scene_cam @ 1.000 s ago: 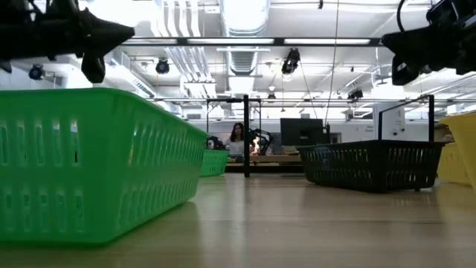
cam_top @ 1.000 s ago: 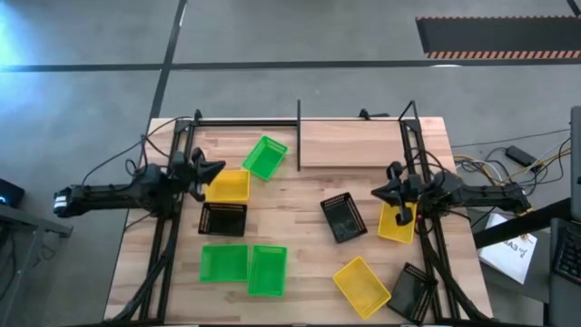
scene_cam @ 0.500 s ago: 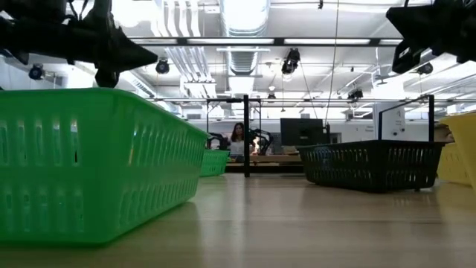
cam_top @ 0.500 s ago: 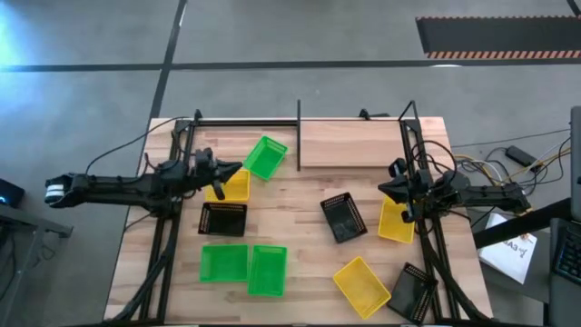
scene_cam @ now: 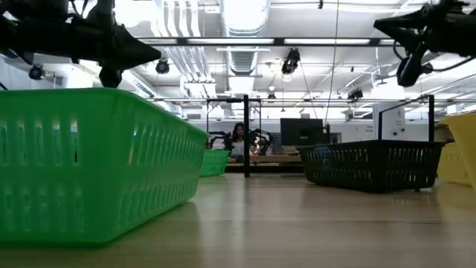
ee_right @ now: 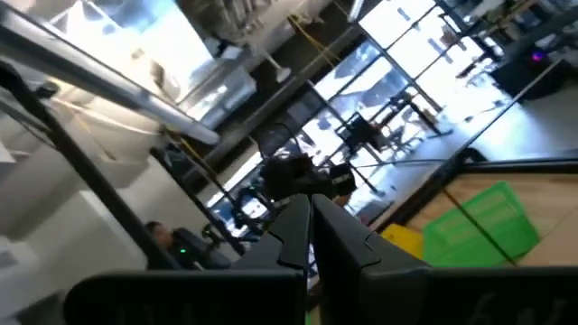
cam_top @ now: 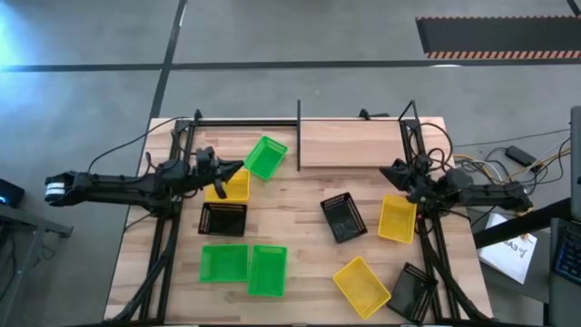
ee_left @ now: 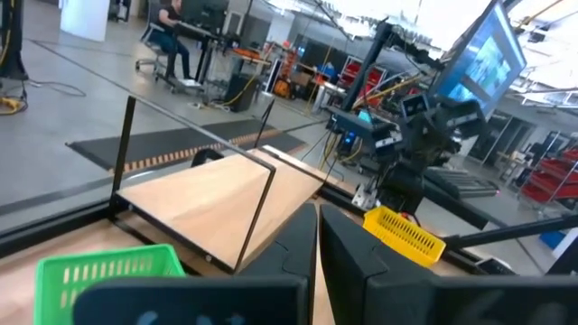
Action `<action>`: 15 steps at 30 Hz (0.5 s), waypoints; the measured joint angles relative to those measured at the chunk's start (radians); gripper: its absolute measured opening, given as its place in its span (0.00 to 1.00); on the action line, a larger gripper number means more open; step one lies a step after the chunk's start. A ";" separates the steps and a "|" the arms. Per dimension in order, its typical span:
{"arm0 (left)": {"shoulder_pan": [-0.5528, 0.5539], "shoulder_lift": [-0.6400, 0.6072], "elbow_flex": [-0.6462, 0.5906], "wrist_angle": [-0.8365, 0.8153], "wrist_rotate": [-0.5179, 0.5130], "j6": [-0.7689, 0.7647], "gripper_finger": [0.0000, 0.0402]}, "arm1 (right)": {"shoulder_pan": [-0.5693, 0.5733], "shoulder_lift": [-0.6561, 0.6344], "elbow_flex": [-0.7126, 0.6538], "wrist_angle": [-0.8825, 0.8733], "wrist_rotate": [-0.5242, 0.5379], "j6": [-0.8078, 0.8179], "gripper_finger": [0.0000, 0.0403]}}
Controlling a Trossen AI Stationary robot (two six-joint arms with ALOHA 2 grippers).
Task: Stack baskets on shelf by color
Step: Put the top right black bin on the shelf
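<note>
Loose baskets lie on their bottoms on the tabletop: three green [cam_top: 265,156] [cam_top: 223,262] [cam_top: 268,270], three yellow [cam_top: 229,187] [cam_top: 397,219] [cam_top: 361,283], three black [cam_top: 223,219] [cam_top: 343,218] [cam_top: 413,292]. The shelf [cam_top: 352,143], a pale board with black posts, stands at the far edge with nothing on it. My left gripper [cam_top: 240,167] hovers shut above the far-left yellow basket, pointing level at the tilted green one. My right gripper [cam_top: 385,173] hovers shut by the shelf's right post, above the table just beyond the right yellow basket.
Black frame rails [cam_top: 172,209] run along both table sides under the arms. Bare tabletop [cam_top: 300,195] lies in the middle between the basket groups. In the low view a green basket [scene_cam: 89,164] fills the near left. Cables and a box lie off the right edge.
My left gripper has reached out toward the table's right, over the yellow basket toward the far green one, staying shut. My right gripper has risen and gone toward the far edge off the right yellow basket, rolling about its own axis, still shut. No basket has moved.
</note>
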 joint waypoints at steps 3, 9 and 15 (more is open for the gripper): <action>0.000 0.013 0.000 0.000 0.000 0.000 0.00 | 0.000 0.080 0.106 -0.140 0.021 -0.028 0.02; 0.000 0.035 0.000 0.000 0.000 0.000 0.00 | 0.000 0.315 0.366 -0.586 -0.015 -0.074 0.02; 0.000 0.060 0.000 0.000 0.000 0.000 0.00 | 0.000 0.589 0.589 -0.864 -0.255 -0.241 0.09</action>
